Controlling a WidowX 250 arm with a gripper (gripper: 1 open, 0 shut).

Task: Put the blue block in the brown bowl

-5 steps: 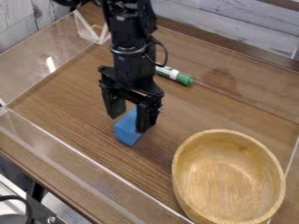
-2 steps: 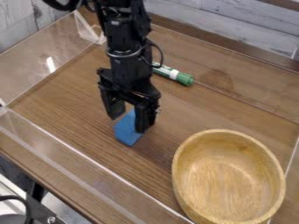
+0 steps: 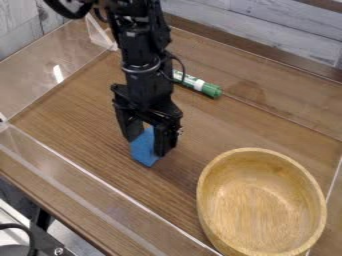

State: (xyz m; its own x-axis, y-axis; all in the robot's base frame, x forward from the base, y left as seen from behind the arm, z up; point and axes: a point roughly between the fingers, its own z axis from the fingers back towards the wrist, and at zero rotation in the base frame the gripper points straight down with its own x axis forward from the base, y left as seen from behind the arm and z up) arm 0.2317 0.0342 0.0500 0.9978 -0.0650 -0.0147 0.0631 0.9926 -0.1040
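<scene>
The blue block [image 3: 143, 150] lies on the wooden table, left of the brown bowl [image 3: 262, 200]. My gripper [image 3: 148, 138] hangs straight over the block, open, with one finger on each side of its upper end. The fingers [image 3: 167, 133] reach down around the block's top and hide part of it. I cannot tell whether they touch it. The bowl is wide, shallow and empty, at the lower right.
A green-and-white marker [image 3: 198, 86] lies behind the arm toward the back. Clear plastic walls [image 3: 54, 70] run along the table's left and front edges.
The arm has shifted slightly left and lowered a little over the block. The jaws stay open and the block has not moved.
</scene>
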